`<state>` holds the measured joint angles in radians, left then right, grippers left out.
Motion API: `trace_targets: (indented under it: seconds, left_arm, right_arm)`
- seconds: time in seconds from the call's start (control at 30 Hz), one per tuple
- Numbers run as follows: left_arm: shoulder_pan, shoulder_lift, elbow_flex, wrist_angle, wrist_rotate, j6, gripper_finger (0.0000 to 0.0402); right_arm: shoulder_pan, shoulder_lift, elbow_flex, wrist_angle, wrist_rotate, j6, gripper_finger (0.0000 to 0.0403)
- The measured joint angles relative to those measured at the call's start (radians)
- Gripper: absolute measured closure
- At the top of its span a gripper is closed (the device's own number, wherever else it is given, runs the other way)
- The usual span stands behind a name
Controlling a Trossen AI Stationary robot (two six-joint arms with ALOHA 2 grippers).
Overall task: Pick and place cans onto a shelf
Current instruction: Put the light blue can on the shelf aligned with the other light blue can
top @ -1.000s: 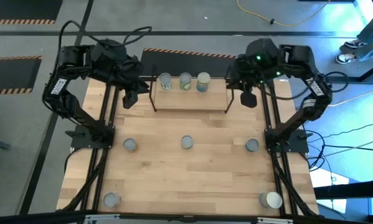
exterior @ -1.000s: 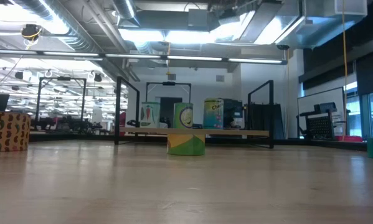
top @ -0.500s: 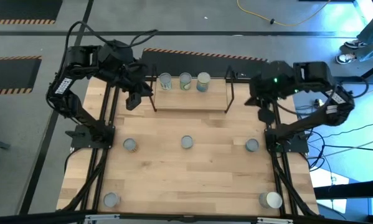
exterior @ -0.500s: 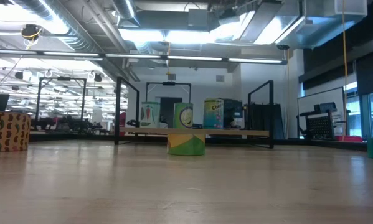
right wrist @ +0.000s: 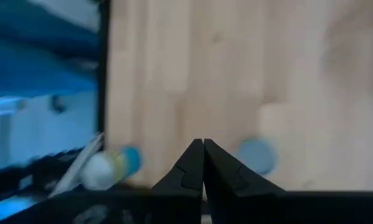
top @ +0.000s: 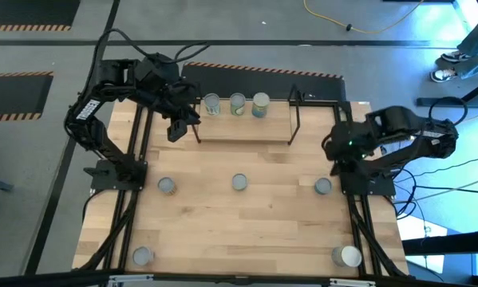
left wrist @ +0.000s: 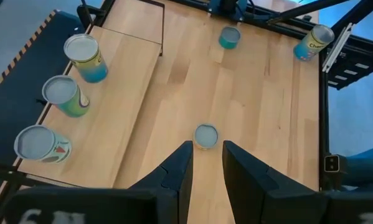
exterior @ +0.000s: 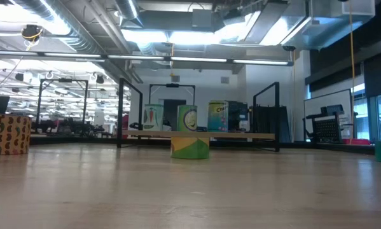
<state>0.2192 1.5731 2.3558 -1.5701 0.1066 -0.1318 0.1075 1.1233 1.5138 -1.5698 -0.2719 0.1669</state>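
The shelf (top: pixel 246 123), a light board in a black wire frame, stands at the table's far middle. Three cans (top: pixel 237 104) stand upright in a row on its far part; they also show in the left wrist view (left wrist: pixel 65 96) and the low view (exterior: pixel 187 118). Several more cans stand on the tabletop, one at the middle (top: pixel 239 182). My left gripper (top: pixel 177 129) hovers open and empty by the shelf's left end (left wrist: pixel 206 158). My right gripper (top: pixel 337 153) is shut and empty (right wrist: pixel 203 148) above the table's right rail, near a can (top: pixel 322 186).
Loose cans stand at the left middle (top: pixel 167 186) and the near left corner (top: pixel 142 256). One stands upright at the near right corner (top: pixel 349 256). Black rails (top: pixel 354 231) run along both table sides. A person's shoe (top: pixel 444 73) shows at the far right.
My right gripper has drawn back from the shelf's right end toward the table's right and near edges, its arm folding in over the right rail. My left gripper has shifted a little toward the table's right, beside the shelf's left end. No can has moved.
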Motion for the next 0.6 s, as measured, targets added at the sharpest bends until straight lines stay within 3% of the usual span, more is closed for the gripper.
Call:
trace_targets:
  seconds: [0.1, 0.27, 0.6]
  left_arm:
    - [0.000, 0.007, 0.001, 0.000, 0.000, 0.000, 0.0321]
    - [0.000, 0.021, 0.000, 0.000, 0.000, -0.043, 0.0321]
    - [0.000, 0.043, 0.000, 0.000, 0.018, -0.045, 0.0321]
  right_arm:
    - [0.022, -0.009, -0.060, -0.001, -0.087, 0.017, 0.0393]
    - [0.029, -0.007, -0.138, -0.001, -0.098, 0.077, 0.0391]
    - [0.073, -0.010, -0.236, -0.001, -0.267, 0.169, 0.0339]
